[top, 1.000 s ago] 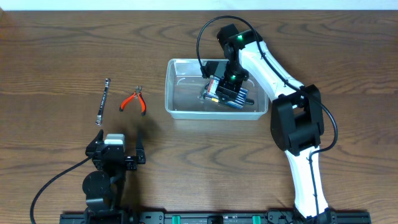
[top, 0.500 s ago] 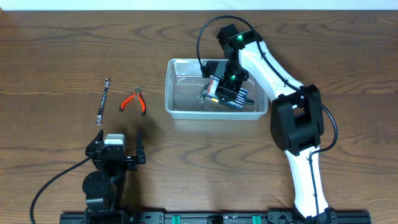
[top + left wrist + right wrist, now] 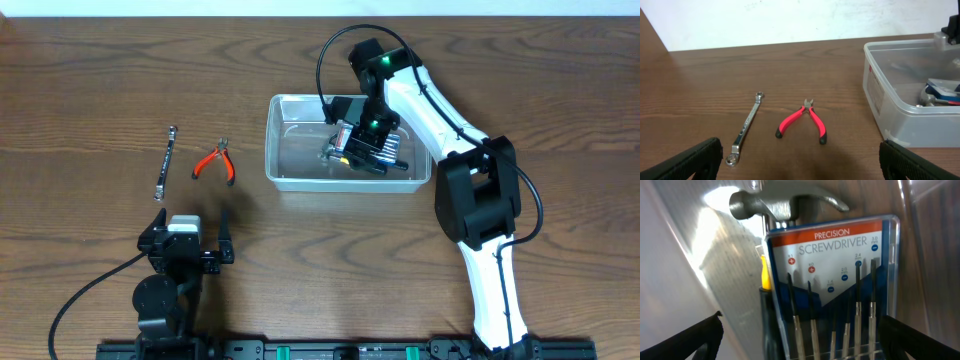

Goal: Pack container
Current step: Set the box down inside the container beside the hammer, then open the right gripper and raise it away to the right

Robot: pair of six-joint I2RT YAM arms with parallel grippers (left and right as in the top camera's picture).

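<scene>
Table [image 3: 90, 70] of dark wood, logged first. Saw right arm [image 3: 450, 130] stretched across it and bent down into container [image 3: 290, 178]. Found container right of centre on table, clear, upright.

Found right gripper [image 3: 800, 345] low inside container, fingers [image 3: 685, 340] spread wide to either side of case [image 3: 840, 285], gripping nothing visible. Judged it open and empty. Found left gripper [image 3: 800, 162] near front edge, likewise spread wide, holding nothing.

Read case as lying on container floor, label up. Saw hammer [image 3: 765, 205] head past case's top edge, handle seemingly under case. Could not tell whether touching.

Found pliers [image 3: 802, 120], red-handled, on bare table left of container, well apart from it. Found wrench [image 3: 746, 129] near pliers, farther left.

Judged step in hand as release of case into container, done or nearly so. Counted two tools unpacked.

Next move judged to call for lifting right gripper straight up, clear of rim and case, then closing on pliers across both handles. Left gripper looked better placed for that.
</scene>
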